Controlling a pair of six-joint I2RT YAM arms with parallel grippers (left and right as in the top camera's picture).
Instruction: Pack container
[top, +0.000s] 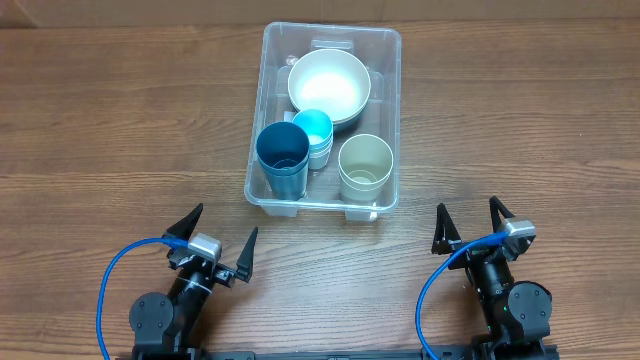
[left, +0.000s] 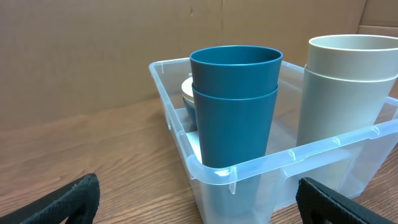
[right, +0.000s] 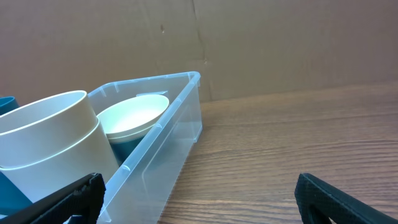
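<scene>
The clear plastic container (top: 382, 52) stands at the middle back of the wooden table. Inside it are stacked white bowls (top: 328, 84), stacked dark teal cups (top: 283, 157), small light blue cups (top: 314, 130) and beige cups (top: 365, 166). My left gripper (top: 221, 239) waits open near the front edge, left of the container's near side, holding nothing. To the container's front right, my right gripper (top: 470, 220) is open and empty too. The left wrist view shows the teal cups (left: 235, 106) and beige cups (left: 345, 93) behind the container's rim (left: 273, 158). The right wrist view shows the white bowls (right: 132, 118).
Bare wood-grain table surrounds the container on all sides. A brown cardboard wall (left: 93, 50) stands behind the table in both wrist views. Blue cables (top: 110, 280) loop beside each arm base at the front edge.
</scene>
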